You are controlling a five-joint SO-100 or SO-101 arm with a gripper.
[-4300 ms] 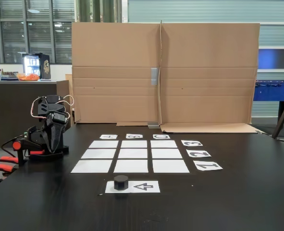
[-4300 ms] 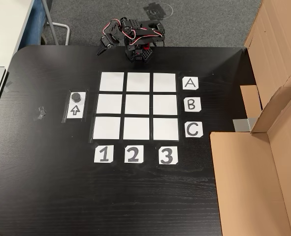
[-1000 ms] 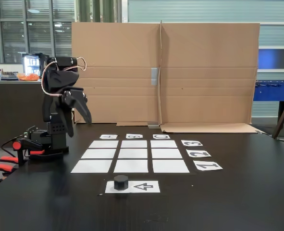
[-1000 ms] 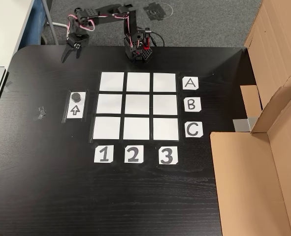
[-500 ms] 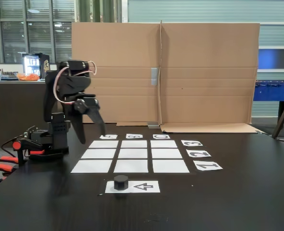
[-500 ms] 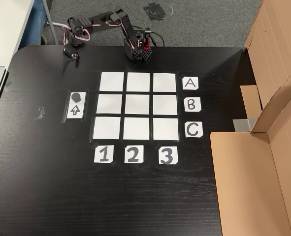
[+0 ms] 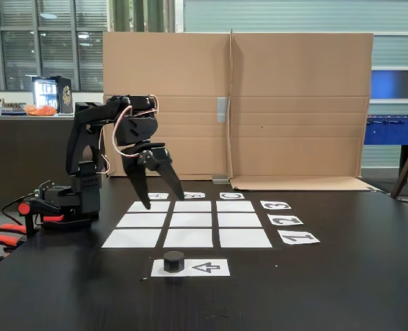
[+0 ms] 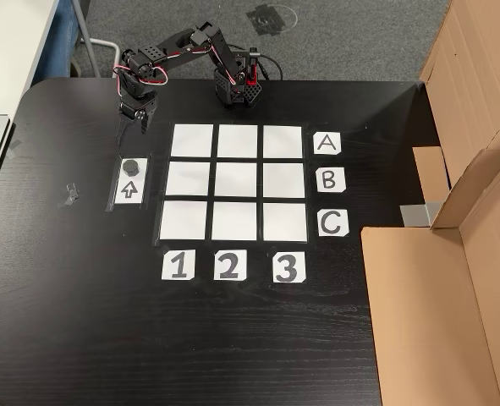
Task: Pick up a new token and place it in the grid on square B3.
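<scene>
Black table (image 8: 80, 321): nine-square grid (image 8: 236, 182), one token (image 8: 130, 166), gripper (image 7: 163, 200) jaws spread, empty.

Matt black token (image 7: 174, 261) on white paper, glossy dark wood-grain table (image 8: 80, 321), plain brown corrugated cardboard (image 7: 238, 103) behind.

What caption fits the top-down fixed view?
Open gripper poised near the token on the arrow sheet, beside the empty grid.

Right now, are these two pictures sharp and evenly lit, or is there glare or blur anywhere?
In the fixed view from the side, the token and grid look sharp, the dark table carries a soft sheen, and the room behind is dimmer. In the fixed view from above, light is even, the labels read clearly, and the gripper is small, so its jaws are hard to make out.
</scene>
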